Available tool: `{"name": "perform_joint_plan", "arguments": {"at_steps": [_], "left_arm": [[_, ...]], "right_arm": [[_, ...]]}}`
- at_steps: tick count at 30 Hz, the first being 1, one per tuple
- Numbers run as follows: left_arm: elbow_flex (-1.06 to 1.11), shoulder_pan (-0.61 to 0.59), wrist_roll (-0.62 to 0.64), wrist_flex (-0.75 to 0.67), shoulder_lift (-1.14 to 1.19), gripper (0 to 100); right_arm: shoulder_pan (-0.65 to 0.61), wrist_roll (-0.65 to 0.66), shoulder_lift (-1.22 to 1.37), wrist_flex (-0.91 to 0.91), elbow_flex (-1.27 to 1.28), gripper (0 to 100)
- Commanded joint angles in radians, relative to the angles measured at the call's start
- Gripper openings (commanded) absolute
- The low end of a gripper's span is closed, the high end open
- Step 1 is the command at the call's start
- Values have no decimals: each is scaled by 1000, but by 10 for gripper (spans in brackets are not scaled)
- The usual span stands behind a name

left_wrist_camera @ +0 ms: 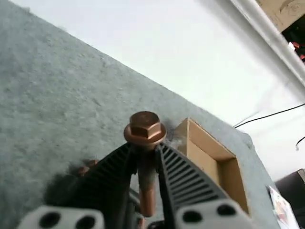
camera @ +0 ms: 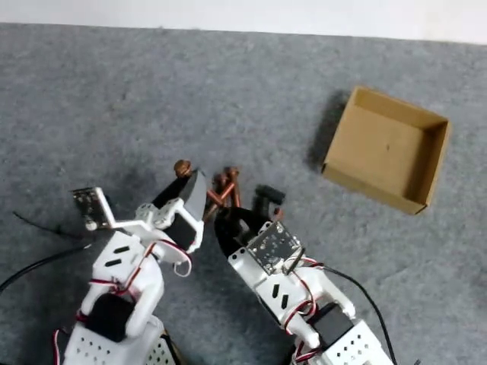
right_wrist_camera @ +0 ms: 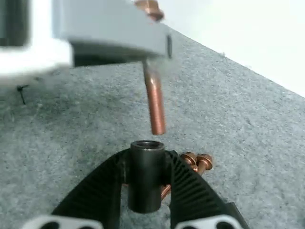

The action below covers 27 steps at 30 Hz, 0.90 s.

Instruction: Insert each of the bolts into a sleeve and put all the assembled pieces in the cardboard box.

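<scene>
Left end effector [left_wrist_camera: 145,149]: we clamp the bolt [left_wrist_camera: 145,130] by its shank, tip free for insertion.
Right end effector [right_wrist_camera: 146,161]: we grip the sleeve [right_wrist_camera: 145,182] upright, bore just under that tip.

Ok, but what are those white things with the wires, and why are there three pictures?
Those are two small robot arms, side by side at a grey table. Each ends in a gripper, a pincer with two fingers. One picture looks down from a camera above the table. The other two come from little cameras on the arms' wrists, so you look along the pincers.

The left gripper is shut on a copper bolt, held head up. The right gripper is shut on a black sleeve, a short tube with its open end up. The bolt's tip hangs just above that opening, not in yet.

On the table lie more bolts in a small heap, another sleeve beside them, and an empty cardboard box off to the side.
</scene>
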Motion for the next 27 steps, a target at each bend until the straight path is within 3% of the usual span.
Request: {"name": "perform_joint_plan", "arguments": {"at_steps": [1, 6, 11, 27], "left_arm": [[-140, 18, 40, 120, -13, 5], [-142, 25, 40, 124, -13, 5], [-102, 131, 35, 120, -13, 6], [-91, 119, 32, 216, -13, 7]], "right_arm": [[24, 11, -21, -4, 156, 5], [24, 11, -21, -4, 156, 5], [22, 11, -21, -4, 156, 5], [24, 11, -21, -2, 156, 5]]}}
